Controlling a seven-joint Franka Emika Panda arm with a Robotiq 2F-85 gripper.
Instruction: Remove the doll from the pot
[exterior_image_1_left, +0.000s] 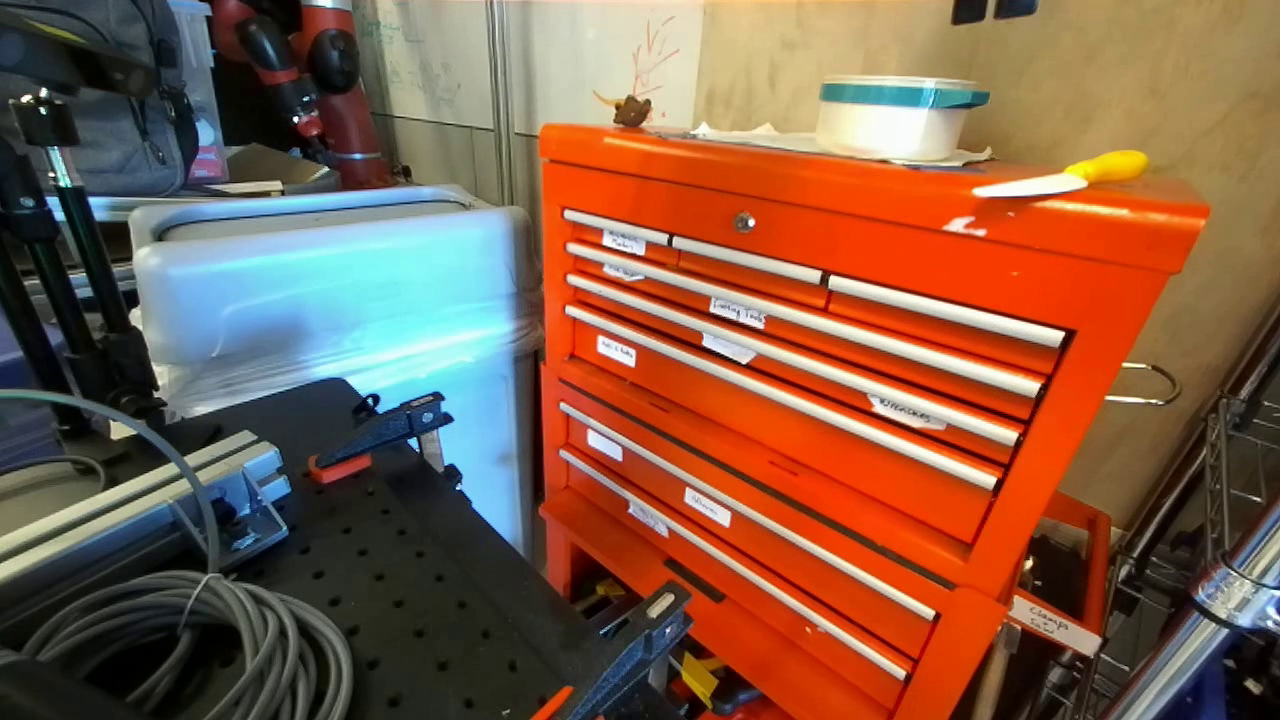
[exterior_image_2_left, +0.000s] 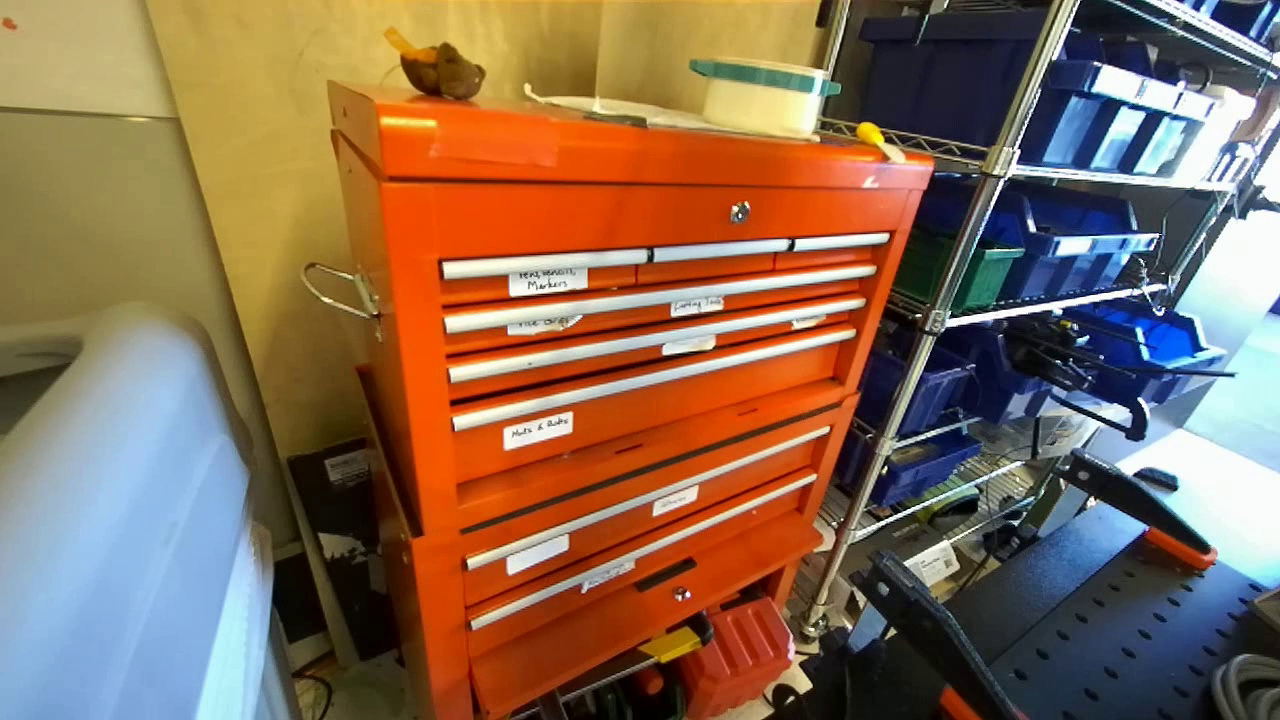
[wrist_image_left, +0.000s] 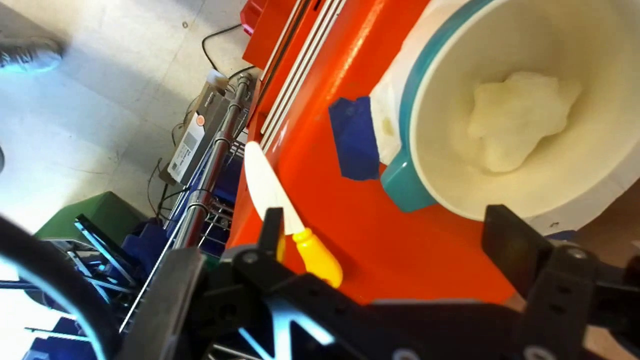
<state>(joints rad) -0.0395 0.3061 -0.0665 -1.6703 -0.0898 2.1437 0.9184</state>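
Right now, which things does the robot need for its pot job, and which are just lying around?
For the job:
pot
pale lump inside it, likely what must come out
gripper, open

Just lying around:
yellow-handled knife
blue tape
small brown thing, perhaps a toy, outside the pot

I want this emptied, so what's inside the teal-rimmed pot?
In the wrist view, a pale, lumpy object lies on the bottom of the pot. The object's underside and whatever is beneath it are covered; the picture's edge cuts off part of the interior.
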